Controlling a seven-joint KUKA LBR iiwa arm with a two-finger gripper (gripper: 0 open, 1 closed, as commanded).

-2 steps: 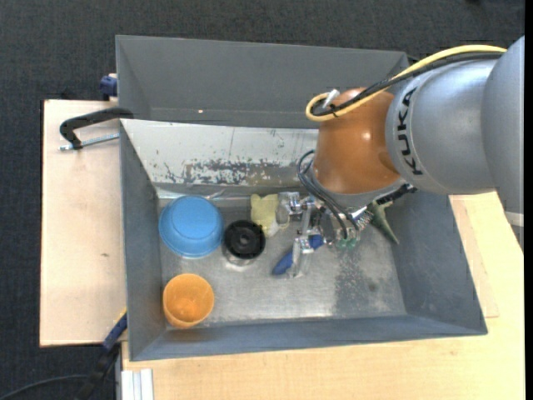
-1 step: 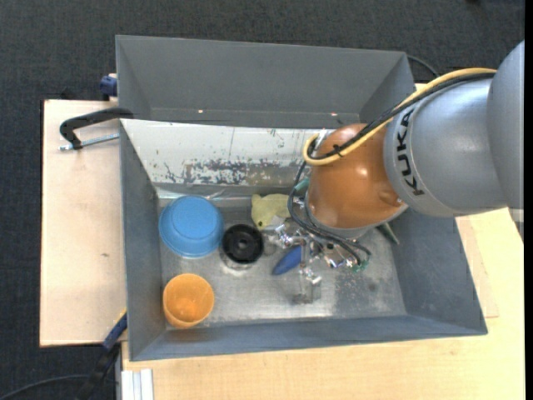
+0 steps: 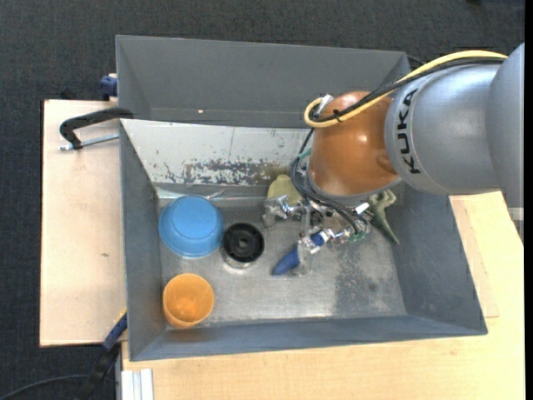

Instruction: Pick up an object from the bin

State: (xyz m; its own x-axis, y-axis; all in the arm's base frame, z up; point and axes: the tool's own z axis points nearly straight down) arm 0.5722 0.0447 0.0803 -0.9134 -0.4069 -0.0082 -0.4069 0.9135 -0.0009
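My gripper [image 3: 297,226] hangs low over the middle of the bin, under the orange wrist cover, and stands open. Nothing shows between its fingers. A small blue wedge-shaped piece [image 3: 288,262] lies on the floor just below and left of the lower fingertip [image 3: 316,241]; I cannot tell whether they touch. A black round disc-like thing [image 3: 242,242] rests to the left of the gripper. A pale yellow-green thing [image 3: 281,187] sits behind the upper fingertip [image 3: 278,211], against the back wall and partly hidden by the wrist.
A blue bowl [image 3: 191,226] lies upside down at the left, with an orange cup [image 3: 187,298] in the front left corner. A dark green thing [image 3: 385,215] pokes out from under the arm at the right. Bare floor lies front right.
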